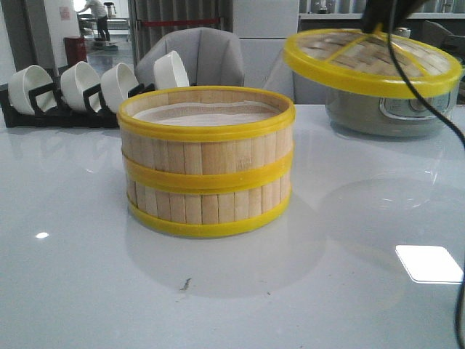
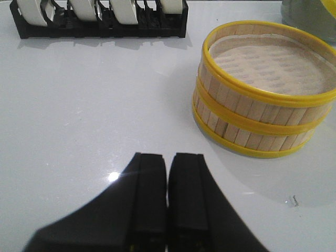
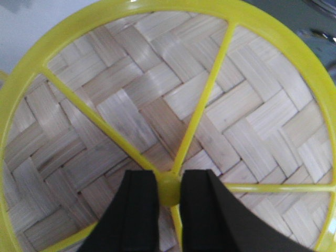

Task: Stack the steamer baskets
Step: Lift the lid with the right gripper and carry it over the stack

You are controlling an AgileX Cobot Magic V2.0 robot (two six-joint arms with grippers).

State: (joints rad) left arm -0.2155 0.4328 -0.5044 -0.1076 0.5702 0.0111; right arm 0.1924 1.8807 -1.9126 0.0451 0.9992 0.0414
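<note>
Two steamer baskets (image 1: 207, 171) stand stacked one on the other in the middle of the table, open on top with a white liner inside; they also show in the left wrist view (image 2: 262, 89). The woven yellow-rimmed lid (image 1: 370, 62) hangs in the air to the right of the stack, higher than its top rim. My right gripper (image 3: 169, 188) is shut on the lid's yellow centre knob (image 3: 169, 186), and the lid (image 3: 131, 105) fills that view. My left gripper (image 2: 168, 165) is shut and empty, high over the table, apart from the stack.
A black rack of white bowls (image 1: 80, 87) stands at the back left and shows in the left wrist view (image 2: 100, 18). A grey-green electric pot (image 1: 392, 109) sits at the back right, under the lid. A black cable (image 1: 429, 94) hangs at the right.
</note>
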